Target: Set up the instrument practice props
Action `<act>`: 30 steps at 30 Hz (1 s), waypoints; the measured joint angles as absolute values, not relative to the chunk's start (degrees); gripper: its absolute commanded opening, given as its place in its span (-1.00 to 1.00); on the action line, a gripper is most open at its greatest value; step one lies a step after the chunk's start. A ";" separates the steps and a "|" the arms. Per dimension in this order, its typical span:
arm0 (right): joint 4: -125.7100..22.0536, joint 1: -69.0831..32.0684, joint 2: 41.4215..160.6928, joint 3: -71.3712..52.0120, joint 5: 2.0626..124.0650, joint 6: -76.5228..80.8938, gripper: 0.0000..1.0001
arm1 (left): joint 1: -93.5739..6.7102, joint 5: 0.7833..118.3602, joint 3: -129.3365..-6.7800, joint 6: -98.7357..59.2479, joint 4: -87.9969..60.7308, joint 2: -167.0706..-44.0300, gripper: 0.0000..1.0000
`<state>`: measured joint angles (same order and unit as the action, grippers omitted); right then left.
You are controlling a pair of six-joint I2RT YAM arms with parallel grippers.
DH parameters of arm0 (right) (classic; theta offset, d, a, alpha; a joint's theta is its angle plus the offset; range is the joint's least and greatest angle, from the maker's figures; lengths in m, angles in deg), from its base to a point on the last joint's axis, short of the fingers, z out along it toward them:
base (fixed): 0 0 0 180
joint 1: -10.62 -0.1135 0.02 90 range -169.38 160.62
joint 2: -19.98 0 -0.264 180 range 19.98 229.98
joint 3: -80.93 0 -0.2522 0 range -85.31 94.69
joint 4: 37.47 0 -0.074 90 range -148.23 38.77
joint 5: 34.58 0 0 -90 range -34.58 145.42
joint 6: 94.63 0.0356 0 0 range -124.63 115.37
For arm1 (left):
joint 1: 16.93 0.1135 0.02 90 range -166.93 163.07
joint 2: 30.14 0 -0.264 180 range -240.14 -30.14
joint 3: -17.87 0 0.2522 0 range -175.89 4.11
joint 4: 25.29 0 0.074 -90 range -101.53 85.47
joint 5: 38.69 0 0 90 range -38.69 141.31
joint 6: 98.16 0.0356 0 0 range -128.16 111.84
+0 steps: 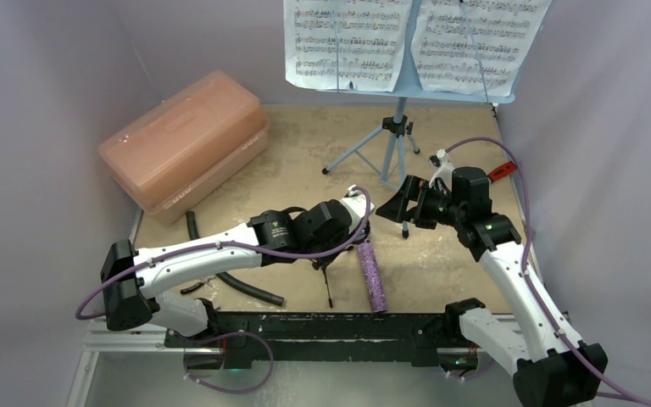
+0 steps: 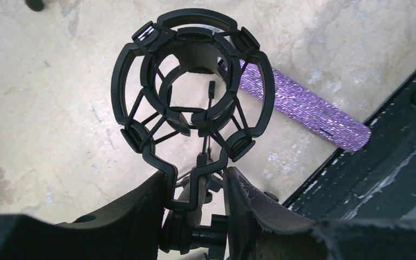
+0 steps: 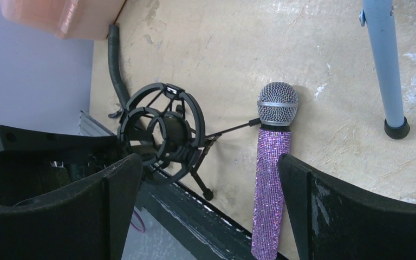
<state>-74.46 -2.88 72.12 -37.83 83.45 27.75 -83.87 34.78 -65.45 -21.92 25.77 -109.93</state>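
Looking down from the left wrist, the left gripper has its fingers clenched on the neck of the mic stand, just below the ring mount. Holding it this low leaves the ring unobstructed, probably so that the microphone can be seated in it afterwards. The microphone lies flat on the table beyond the ring, close to the black front rail.

From the right wrist, the right gripper is released, with its jaws spread wide and nothing between them. It hangs above the microphone, whose glittery body lines up with the gap, so it is judged ready for a pick. This view adds what the left wrist lacks:
- the stand's thin legs on the table
- one leg reaching up to the microphone's collar, though contact cannot be confirmed
- the hose, the pink box and one foot of the music stand

Only the top view shows the music stand upright at the back, with two sheet pages resting on its desk. That part is judged complete. Here the left arm hides the ring mount, and only a leg of the mic stand shows beside the microphone.
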 measured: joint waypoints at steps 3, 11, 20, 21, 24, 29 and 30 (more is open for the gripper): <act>-74.48 -2.88 72.12 -37.83 83.45 27.53 0.96 | -83.85 32.55 -65.45 -20.96 26.51 -109.74 -0.62; -75.11 -2.88 72.14 -37.63 83.26 26.20 0.96 | -83.76 26.71 -65.45 -18.36 29.38 -109.01 -0.78; -76.23 -2.88 74.02 -36.87 83.17 22.94 0.96 | -79.21 25.77 -64.64 -17.29 31.02 -103.97 -0.77; -76.53 -2.88 74.39 -36.65 83.08 22.40 0.96 | -78.82 25.75 -64.36 -17.29 31.02 -103.20 -0.76; -77.34 -2.88 75.18 -35.99 82.93 20.98 0.96 | -78.43 25.97 -63.22 -16.94 30.97 -100.62 -0.63; -78.17 -2.88 76.51 -34.59 81.92 18.73 0.96 | -78.43 27.34 -62.06 -16.52 29.70 -98.70 -0.13; -78.24 -2.88 76.66 -34.42 81.92 18.35 0.96 | -78.43 27.50 -62.02 -16.48 29.46 -98.70 -0.06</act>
